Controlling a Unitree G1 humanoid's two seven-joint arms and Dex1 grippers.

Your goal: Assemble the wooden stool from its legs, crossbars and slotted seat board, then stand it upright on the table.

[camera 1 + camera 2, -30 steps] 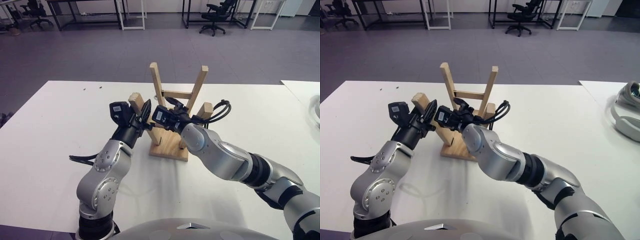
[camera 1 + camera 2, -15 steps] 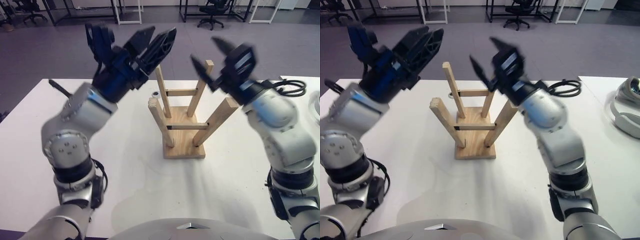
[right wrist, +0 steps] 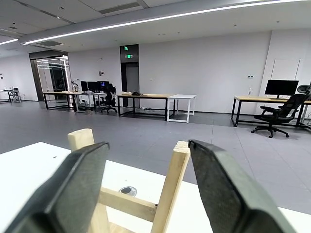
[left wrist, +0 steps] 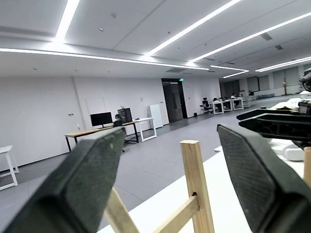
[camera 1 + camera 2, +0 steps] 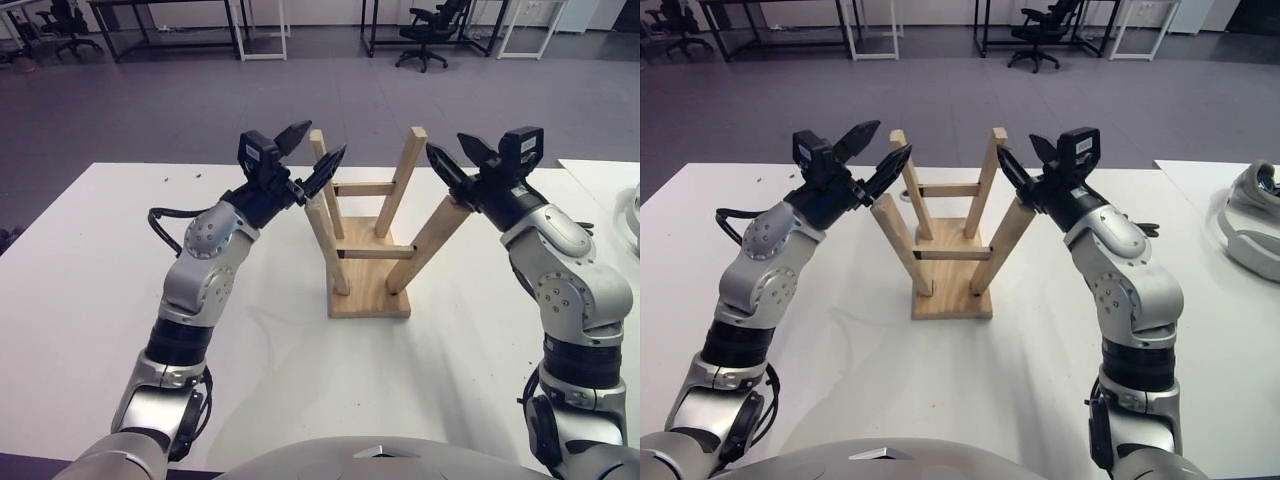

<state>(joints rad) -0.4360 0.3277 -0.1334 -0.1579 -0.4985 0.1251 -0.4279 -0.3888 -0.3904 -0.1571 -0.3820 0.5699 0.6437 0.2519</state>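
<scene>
So, stool [image 5: 372,252]: pale wood, upside down, seat board [image 5: 368,298] flat on the table [image 5: 100,260], four legs splayed upward, crossbars fitted.
Left gripper [image 5: 320,142]: jaws wide, holding nothing, just above the stool's near-left leg.
Right gripper [image 5: 446,145]: jaws wide, holding nothing, just above its near-right leg.

Bright ceiling strip lights [image 4: 194,26], soft shadows

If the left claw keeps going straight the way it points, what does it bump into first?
Probably nothing on the table. The open left claw points upward, over the top of a stool leg, and the leg stands mid-picture in the left wrist view. Depth is unclear, so the claw could just slip past it.
</scene>
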